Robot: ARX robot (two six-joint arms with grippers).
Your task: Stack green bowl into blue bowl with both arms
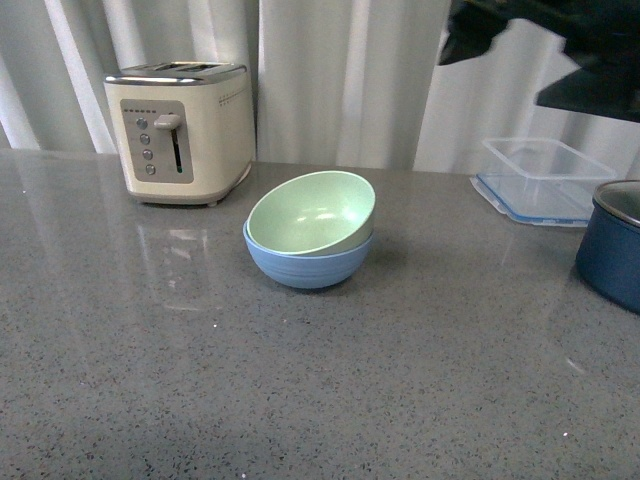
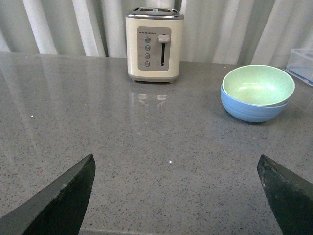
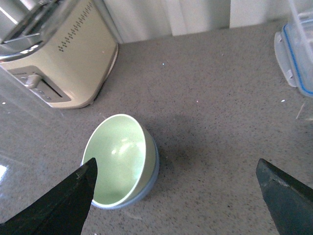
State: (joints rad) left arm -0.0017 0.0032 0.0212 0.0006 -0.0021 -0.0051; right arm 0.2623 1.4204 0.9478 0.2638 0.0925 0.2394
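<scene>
green bowl [image 1: 311, 212]: nested in the blue bowl [image 1: 310, 262], tilted, at frame centre of the front view. both are set on the grey speckled counter [image 1: 300, 390]. cream toaster [image 1: 180, 130]: upper left, near. clear container [image 1: 545, 180] and navy pot [image 1: 610, 250]: right edge. left gripper [image 2: 176, 188] and right gripper [image 3: 176, 188]: jaws spread wide, nothing held.

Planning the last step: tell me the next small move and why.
Probably lift the right gripper straight up and away. The green bowl already sits inside the blue bowl, slightly tilted, and both grippers are open and hold nothing. The left gripper is already well back from the bowls.
</scene>
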